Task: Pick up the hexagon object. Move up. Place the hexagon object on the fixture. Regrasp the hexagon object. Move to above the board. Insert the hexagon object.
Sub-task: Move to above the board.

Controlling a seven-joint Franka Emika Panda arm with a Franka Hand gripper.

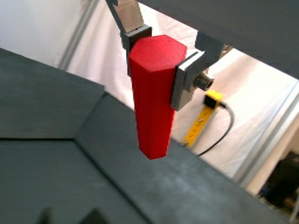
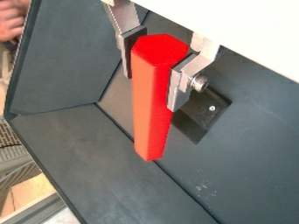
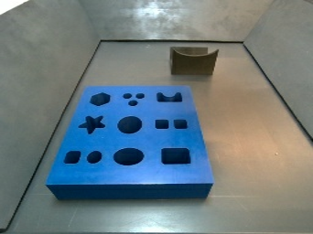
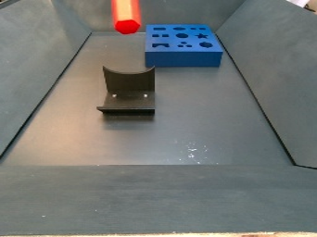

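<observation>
Holding one bright red hexagonal bar (image 1: 155, 101) near its upper end, my gripper (image 1: 163, 54) is closed on opposite flats in both wrist views, high above the floor; it looks rigid, light and smooth. In a side view: one blue slab board (image 3: 132, 143), one dark notched fixture (image 3: 193, 60).

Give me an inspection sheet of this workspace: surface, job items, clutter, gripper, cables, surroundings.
Surface: dark grey floor with sloped walls, bare apart from the job's things.
Hexagon object: red bar, held near its top, hanging above the floor; only its lower end shows in a side view.
Fixture: standing on the floor, nothing in its notch.
Board: blue, flat on the floor, cut-outs empty.
Clutter: nothing seen.
Gripper: raised, fingers clamped on the bar's sides.
Cables: a yellow-ended cable outside the enclosure.
Surroundings: pale curtain.
</observation>
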